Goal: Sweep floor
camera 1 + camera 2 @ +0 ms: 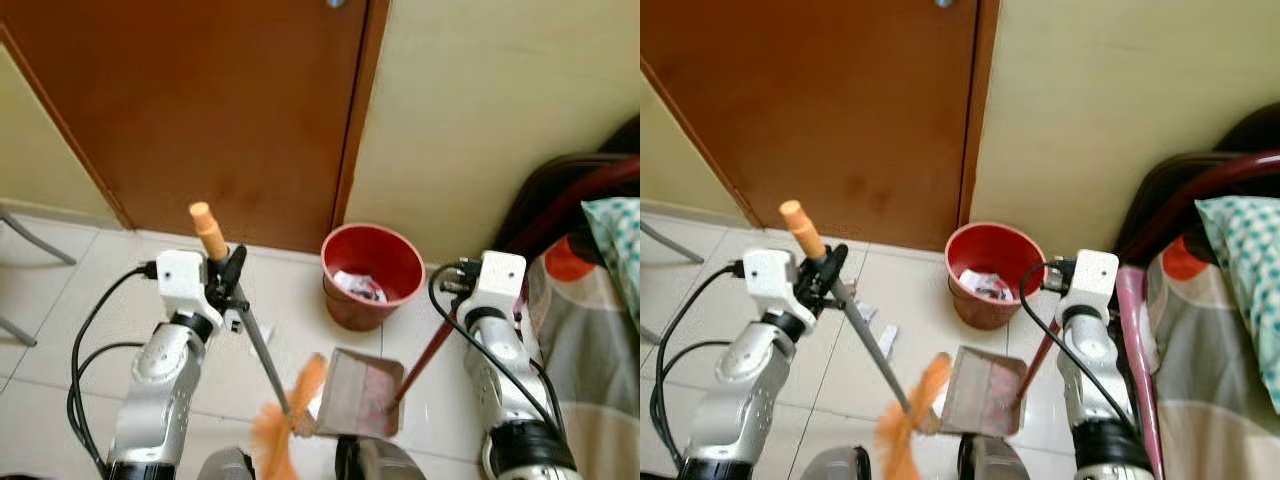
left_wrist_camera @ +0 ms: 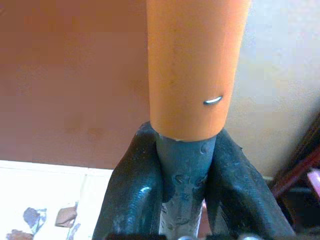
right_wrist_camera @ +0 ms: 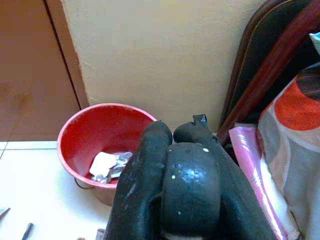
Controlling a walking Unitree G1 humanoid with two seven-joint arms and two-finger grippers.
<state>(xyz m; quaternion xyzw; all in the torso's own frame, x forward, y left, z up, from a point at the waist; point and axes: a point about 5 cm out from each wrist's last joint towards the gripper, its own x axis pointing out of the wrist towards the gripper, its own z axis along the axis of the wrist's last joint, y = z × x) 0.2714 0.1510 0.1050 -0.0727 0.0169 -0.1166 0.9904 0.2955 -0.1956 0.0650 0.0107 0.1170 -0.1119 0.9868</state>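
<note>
Down at the robot's feet, the orange bristles of a broom [image 1: 282,425] meet the lip of a metal dustpan [image 1: 355,393] on the pale tiled floor [image 1: 60,310], the two touching at the pan's left edge. Higher up, the left gripper [image 1: 231,272] is clamped around the broom's grey shaft just below its orange cap [image 2: 196,65], fingers [image 2: 131,192] pressed to either side, while the right gripper [image 3: 172,150] is closed on the top of the dustpan's dark red handle [image 1: 420,362], which slants up from the pan. Just beyond the pan stands a red bucket [image 1: 372,275] already holding scraps of paper, and a few more scraps [image 1: 878,330] lie on the tiles to the left of it. Behind rise a brown door [image 1: 220,110] and a cream wall [image 1: 480,110], with a patterned bed cover [image 1: 590,320] at right. Judging by this, debris is being gathered into the pan; short, low strokes with the pan's lip held flat to the tiles would likely keep bits from slipping underneath.
</note>
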